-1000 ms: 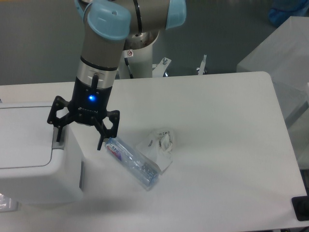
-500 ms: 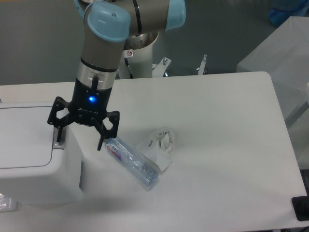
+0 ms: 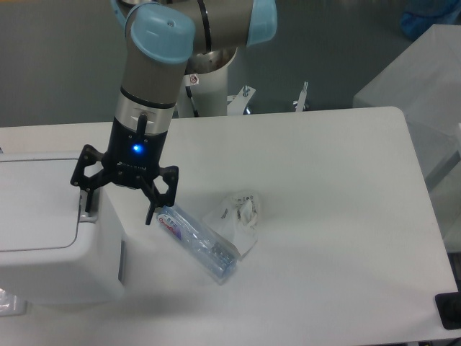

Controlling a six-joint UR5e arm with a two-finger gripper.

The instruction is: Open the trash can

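The trash can (image 3: 50, 238) is a large white boxy bin at the left edge of the table, its flat lid (image 3: 32, 205) down. A grey push tab (image 3: 87, 210) sits at the lid's right edge. My gripper (image 3: 119, 214) is open and empty, pointing down over the bin's right side. Its left fingertip is at the grey tab; its right fingertip hangs beside the bin, next to a bottle. I cannot tell whether the left fingertip touches the tab.
A clear plastic bottle (image 3: 199, 242) lies on the white table (image 3: 324, 216) just right of the bin. A crumpled white wrapper (image 3: 238, 216) lies against it. The arm's base (image 3: 209, 86) stands behind the table.
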